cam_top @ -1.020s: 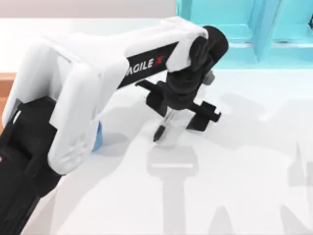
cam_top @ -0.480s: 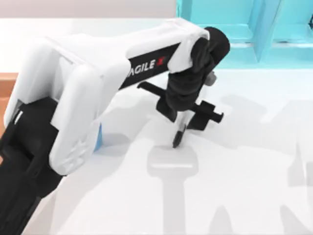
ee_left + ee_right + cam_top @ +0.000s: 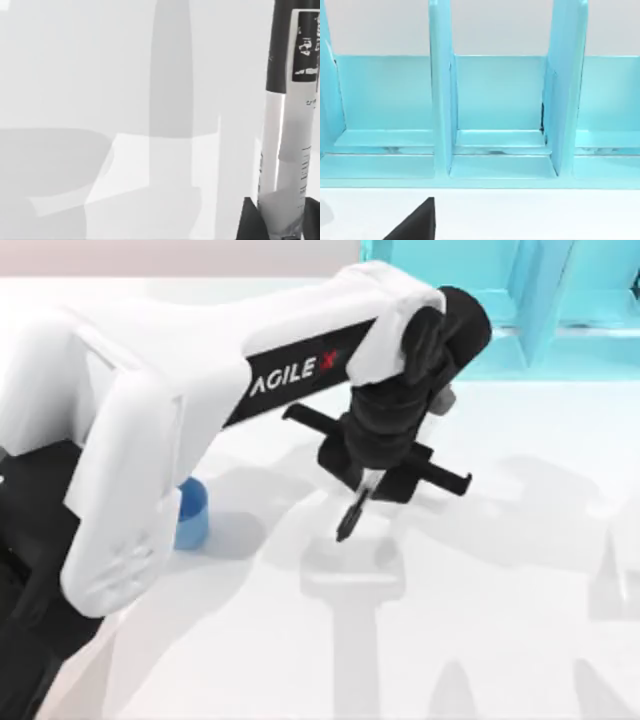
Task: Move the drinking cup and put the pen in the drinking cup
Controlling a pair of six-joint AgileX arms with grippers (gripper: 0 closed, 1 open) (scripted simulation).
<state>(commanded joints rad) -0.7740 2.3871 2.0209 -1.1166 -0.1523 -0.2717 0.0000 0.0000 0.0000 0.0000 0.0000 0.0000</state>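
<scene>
Pen (image 3: 352,512) held off the table (image 3: 500,620), tip down and tilted, near the middle, fingers of left gripper (image 3: 366,478) clamped on its upper part. Barrel with grey-white label seen close in left wrist view (image 3: 287,125). Drinking cup (image 3: 190,515) upright at left, well apart from pen, partly hidden behind left arm (image 3: 150,420). Turquoise shelf (image 3: 495,115) at far edge. Right gripper: cannot tell.

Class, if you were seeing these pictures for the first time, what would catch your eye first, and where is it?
The big white left arm's gripper, mid-table, is shut on a slim black marker pen that hangs tip-down. A small plain blue cup peeks out beside the arm at the table's left, and a turquoise divided rack stands along the far edge.
</scene>
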